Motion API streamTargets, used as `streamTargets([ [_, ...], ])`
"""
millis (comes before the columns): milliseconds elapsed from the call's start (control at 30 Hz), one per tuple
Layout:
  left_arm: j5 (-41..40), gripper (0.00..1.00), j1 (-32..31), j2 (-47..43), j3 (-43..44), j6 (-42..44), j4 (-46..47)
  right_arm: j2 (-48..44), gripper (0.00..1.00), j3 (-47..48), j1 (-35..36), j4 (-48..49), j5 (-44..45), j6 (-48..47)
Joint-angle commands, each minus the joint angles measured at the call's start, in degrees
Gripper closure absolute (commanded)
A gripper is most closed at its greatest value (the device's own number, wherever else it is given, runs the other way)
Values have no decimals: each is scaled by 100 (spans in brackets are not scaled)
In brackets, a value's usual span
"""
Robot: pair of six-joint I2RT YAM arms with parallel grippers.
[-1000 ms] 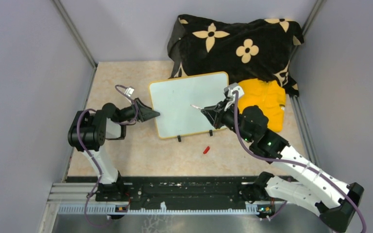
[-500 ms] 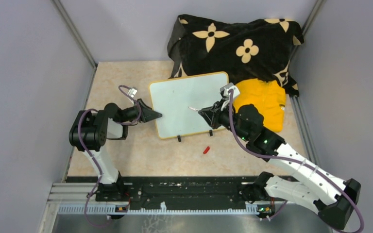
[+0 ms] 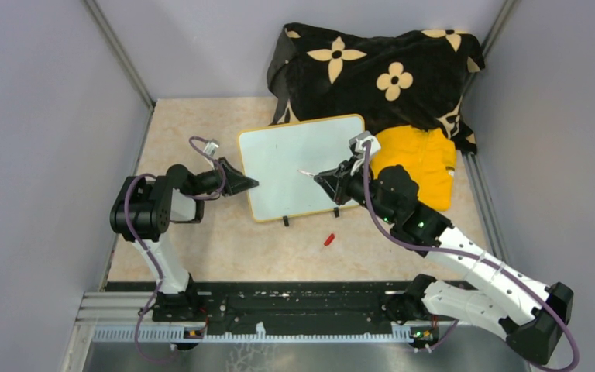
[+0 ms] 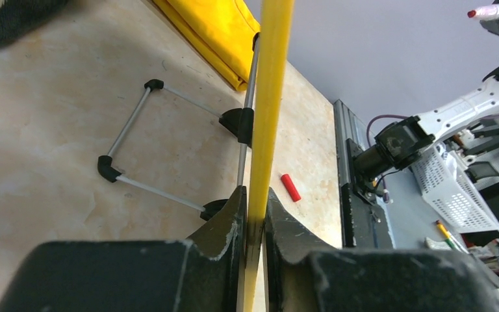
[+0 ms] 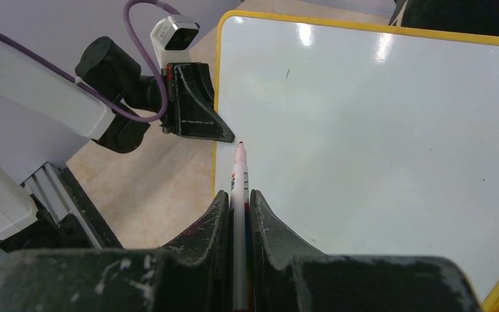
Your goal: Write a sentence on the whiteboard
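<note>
From the left wrist the whiteboard (image 4: 270, 97) showed only its yellow edge, its face hidden and its top cut off. The marker (image 5: 239, 166) had its rear buried in the right gripper (image 5: 239, 198), and whether its tip touched the whiteboard could not be told.

1 whiteboard (image 3: 283, 163), 1 marker (image 5: 239, 185), 1 cap (image 3: 329, 239)

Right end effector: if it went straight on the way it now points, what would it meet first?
The right end effector carries a pen out front, so the pen tip would likely meet the whiteboard first, on its white face; the gap between them is hard to judge.
</note>
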Motion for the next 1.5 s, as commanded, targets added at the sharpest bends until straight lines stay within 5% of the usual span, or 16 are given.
streamTargets([
  [0,123,85,-29,93,-54,182,1091,52,100,310,8,381,-37,59],
  [633,68,93,-32,194,-62,522,608,1486,100,776,1089,1414,2046,-447],
  [1467,61,100,-24,221,-13,669,316,3116,100,1684,1282,1899,2788,-746],
])
